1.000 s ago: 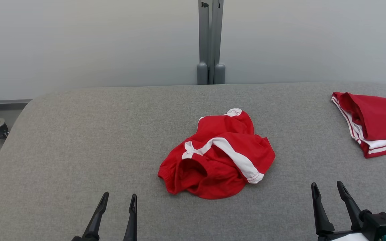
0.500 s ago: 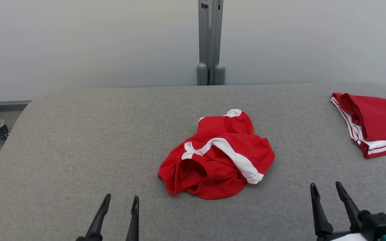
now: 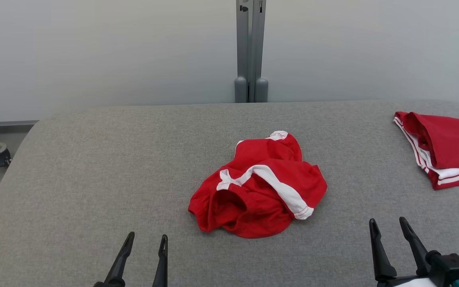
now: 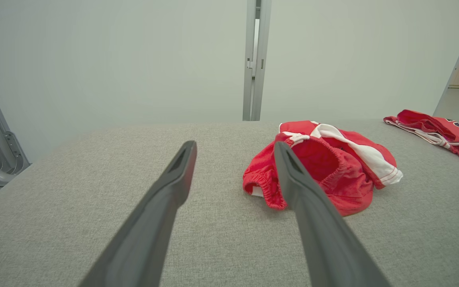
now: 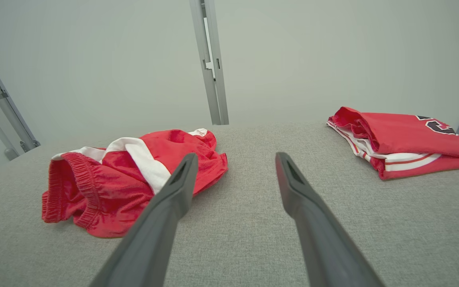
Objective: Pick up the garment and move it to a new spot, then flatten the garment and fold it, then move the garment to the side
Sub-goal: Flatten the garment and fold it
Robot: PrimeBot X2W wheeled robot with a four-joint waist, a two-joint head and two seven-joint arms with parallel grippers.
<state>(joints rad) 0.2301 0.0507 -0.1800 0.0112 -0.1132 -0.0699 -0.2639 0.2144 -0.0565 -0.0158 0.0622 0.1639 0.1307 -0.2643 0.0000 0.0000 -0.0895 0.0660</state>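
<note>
Crumpled red-and-white fabric shorts (image 3: 257,187), frame centre, on grey cloth-covered table (image 3: 94,167).
You see left gripper (image 3: 146,239), lower left, and right gripper (image 3: 387,221), lower right, both with fingers apart.

Garment (image 3: 257,187) lies mid-table (image 3: 94,167), with folded clothes (image 3: 444,147) well apart at the right edge. The left gripper (image 3: 147,236) is near-side left and the right gripper (image 3: 387,220) near-side right, the garment ahead and between them. A post (image 3: 249,48) stands behind the table, centre

Red garment (image 3: 259,187) with white stripe, crumpled in heap, mid grey padded surface (image 3: 94,167), waistband opening gaping.
</note>
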